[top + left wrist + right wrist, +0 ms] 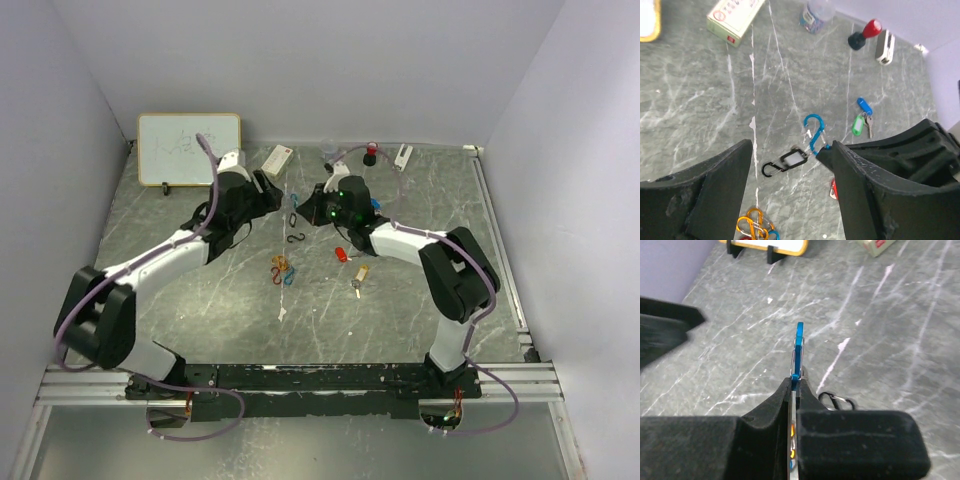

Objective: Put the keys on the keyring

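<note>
Pinching carabiner [798,347] edge — right claw [794,386]; left claw [790,147] wide.

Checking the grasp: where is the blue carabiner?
In the right wrist view the blue carabiner is pinched in the fingers of the right gripper, mid-table between both arms, near the black carabiner.

Light: bright, even, probably from overhead.
Shadows: faint, soft-edged.
Focus: blue carabiner [798,347] crisp; nearest foreground blurred.
Edges: slight wide-angle bending in the wrist views.
</note>
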Tool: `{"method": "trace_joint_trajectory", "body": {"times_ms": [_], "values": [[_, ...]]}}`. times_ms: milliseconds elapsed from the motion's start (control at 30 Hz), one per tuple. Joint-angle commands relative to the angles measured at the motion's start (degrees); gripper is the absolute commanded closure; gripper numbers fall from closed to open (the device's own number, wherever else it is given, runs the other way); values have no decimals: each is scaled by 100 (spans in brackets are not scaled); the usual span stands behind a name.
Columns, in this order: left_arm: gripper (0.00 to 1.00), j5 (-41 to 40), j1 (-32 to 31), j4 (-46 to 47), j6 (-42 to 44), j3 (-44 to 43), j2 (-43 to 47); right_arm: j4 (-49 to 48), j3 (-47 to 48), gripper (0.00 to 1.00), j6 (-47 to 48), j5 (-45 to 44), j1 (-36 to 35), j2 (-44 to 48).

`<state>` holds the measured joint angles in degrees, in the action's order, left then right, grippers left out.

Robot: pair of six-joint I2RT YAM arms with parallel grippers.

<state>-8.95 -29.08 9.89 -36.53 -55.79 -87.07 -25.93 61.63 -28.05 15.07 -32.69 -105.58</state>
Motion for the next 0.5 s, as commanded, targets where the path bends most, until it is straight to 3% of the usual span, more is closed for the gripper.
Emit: {"method": "trace_joint_trajectory", "body": {"times_ms": [0, 267, 467], "values": [[24, -622, 20, 183, -66, 354, 703, 58, -232, 100, 74, -392, 366, 453], [23, -218, 70, 132, 46, 333, 606, 849, -615, 100, 235, -1428, 1225, 1006], [24, -11, 71, 260, -9, 310, 411, 1247, -1158, 100, -182, -2072, 1974, 1510]]}}
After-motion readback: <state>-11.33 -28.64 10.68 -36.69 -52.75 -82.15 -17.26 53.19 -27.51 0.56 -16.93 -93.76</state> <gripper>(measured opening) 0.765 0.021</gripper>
